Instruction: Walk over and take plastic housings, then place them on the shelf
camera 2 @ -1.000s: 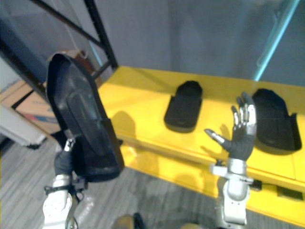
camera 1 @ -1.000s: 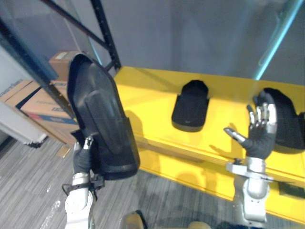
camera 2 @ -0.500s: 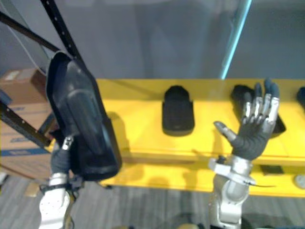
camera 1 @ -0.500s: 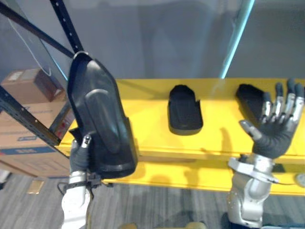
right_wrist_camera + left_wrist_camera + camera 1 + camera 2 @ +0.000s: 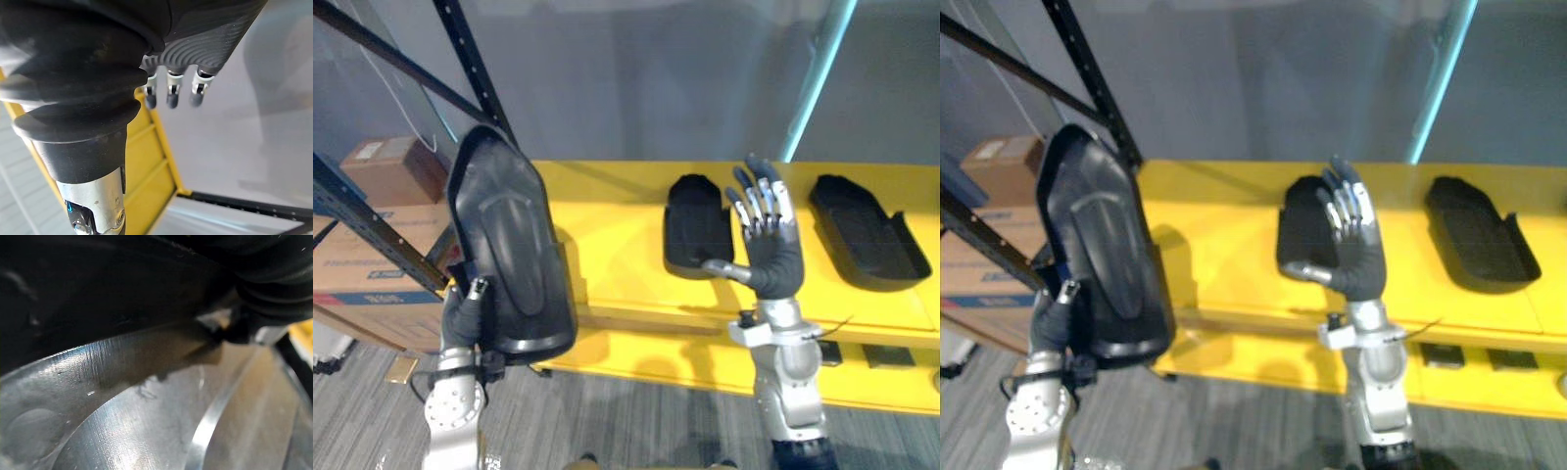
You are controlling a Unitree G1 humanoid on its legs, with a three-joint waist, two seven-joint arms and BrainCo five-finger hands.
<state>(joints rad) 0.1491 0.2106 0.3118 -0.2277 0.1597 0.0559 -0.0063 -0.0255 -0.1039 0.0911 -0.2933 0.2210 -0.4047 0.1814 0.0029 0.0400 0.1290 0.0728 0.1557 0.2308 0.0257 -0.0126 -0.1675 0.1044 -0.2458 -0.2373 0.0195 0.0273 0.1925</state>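
Observation:
A large black plastic housing (image 5: 509, 255) stands upright at the left, in front of the yellow shelf (image 5: 607, 245). My left hand (image 5: 465, 308) grips its left edge near the bottom, thumb on the front. Up close in the left wrist view, the same housing (image 5: 98, 284) is a dark surface. Two more black housings lie flat on the shelf, one in the middle (image 5: 690, 220) and one to the right (image 5: 862, 230). My right hand (image 5: 769, 259) is raised, open and empty, just in front of the middle housing's right edge. Its straight fingers (image 5: 168, 93) point over the shelf (image 5: 151, 161).
Cardboard boxes (image 5: 382, 166) sit at the left behind dark rack beams (image 5: 480, 69). A teal post (image 5: 813, 78) rises behind the shelf against a grey wall. Grey floor lies below the shelf's front edge.
The camera has swung, so the shelf now lies level across the view. My right hand has moved left, from before the right housing to beside the middle one. The left hand still holds its housing.

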